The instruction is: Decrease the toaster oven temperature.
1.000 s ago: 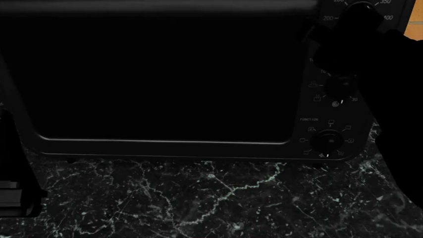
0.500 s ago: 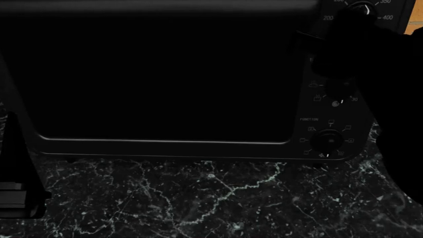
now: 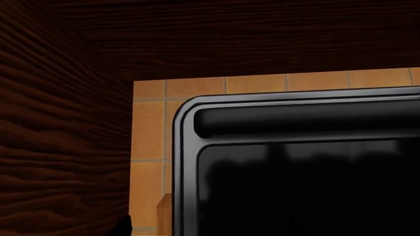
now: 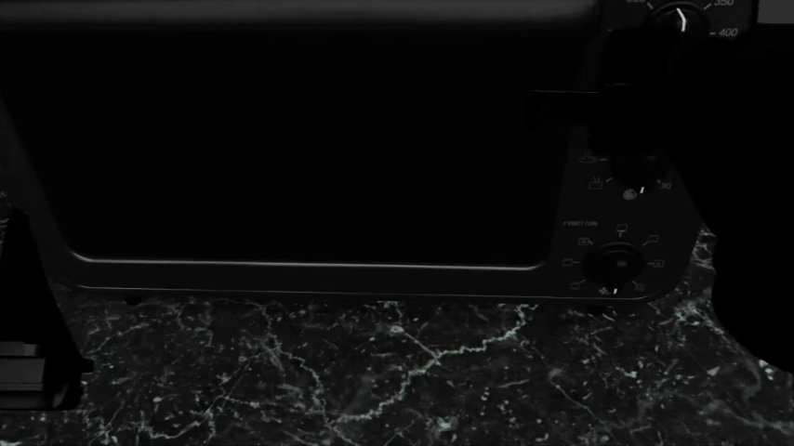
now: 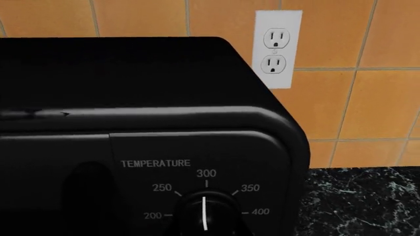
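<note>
Dark marble counter [image 4: 410, 372] — toaster oven [image 4: 310, 139] against orange tile wall [image 5: 387, 98].

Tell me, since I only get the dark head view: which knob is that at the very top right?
Observer: The right wrist view shows the word TEMPERATURE printed above it, so it is the temperature knob of the toaster oven.
Visitor: Where is it set?
Observer: Its white pointer stands at 300.
Visitor: What is behind the oven?
Observer: A white wall outlet on the orange tiled wall.
</note>
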